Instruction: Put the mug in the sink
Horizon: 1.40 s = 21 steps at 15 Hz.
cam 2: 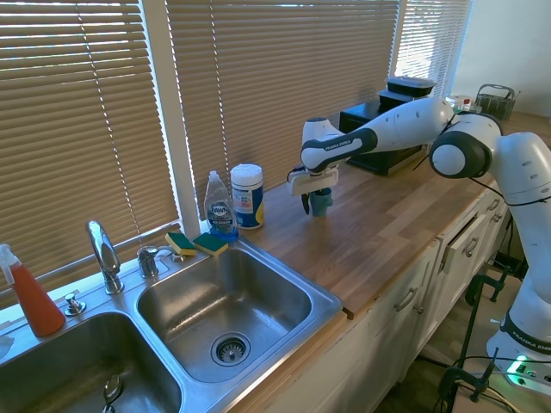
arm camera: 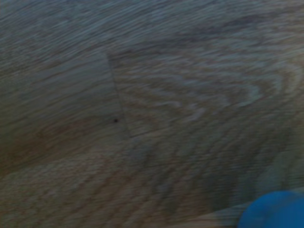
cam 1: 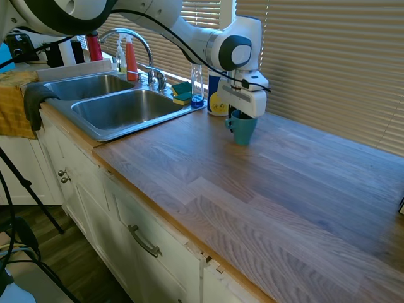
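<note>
The teal mug [cam 1: 243, 128] is seen upright above the wooden countertop [cam 1: 278, 189], near the white wipes canister [cam 2: 247, 195] and well apart from the steel sink [cam 2: 323, 303]. It is grasped by the gripper [cam 1: 242, 115] from above. Closed window blinds [cam 2: 284, 77] back the counter.

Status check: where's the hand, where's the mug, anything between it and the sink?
Hand at the mug, gripping it. Mug held upright above the countertop, not in the sink. Wipes canister and dish soap bottle stand near the path.
</note>
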Motion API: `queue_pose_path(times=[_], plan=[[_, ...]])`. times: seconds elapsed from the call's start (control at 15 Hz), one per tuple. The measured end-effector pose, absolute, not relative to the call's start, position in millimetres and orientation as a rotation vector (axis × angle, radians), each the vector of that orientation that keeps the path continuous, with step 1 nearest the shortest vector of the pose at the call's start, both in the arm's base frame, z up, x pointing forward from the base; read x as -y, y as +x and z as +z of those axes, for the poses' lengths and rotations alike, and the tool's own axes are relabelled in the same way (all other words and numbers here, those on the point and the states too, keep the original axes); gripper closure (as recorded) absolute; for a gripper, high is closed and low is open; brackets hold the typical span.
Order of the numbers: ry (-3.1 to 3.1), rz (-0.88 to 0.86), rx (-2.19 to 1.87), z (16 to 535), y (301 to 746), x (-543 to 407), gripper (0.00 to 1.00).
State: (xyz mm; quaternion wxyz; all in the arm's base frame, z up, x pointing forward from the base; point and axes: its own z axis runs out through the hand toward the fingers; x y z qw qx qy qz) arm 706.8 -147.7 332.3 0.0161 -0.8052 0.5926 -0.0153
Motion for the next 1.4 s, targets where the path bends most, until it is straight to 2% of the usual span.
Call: queue_pose_path(times=[0.33,0.6,1.07,1.27,1.4], plan=[[-2.486,-0.098,-1.840,342,707,150,1.00],[-2.477,-0.144,-1.816,352,688,138,1.00],[-2.549,-0.291,-1.654,441,616,50,1.00],[-2.583,-0.339,-1.582,473,604,-8,1.00],[-2.611,-0.345,-1.542,477,602,-42,1.00]])
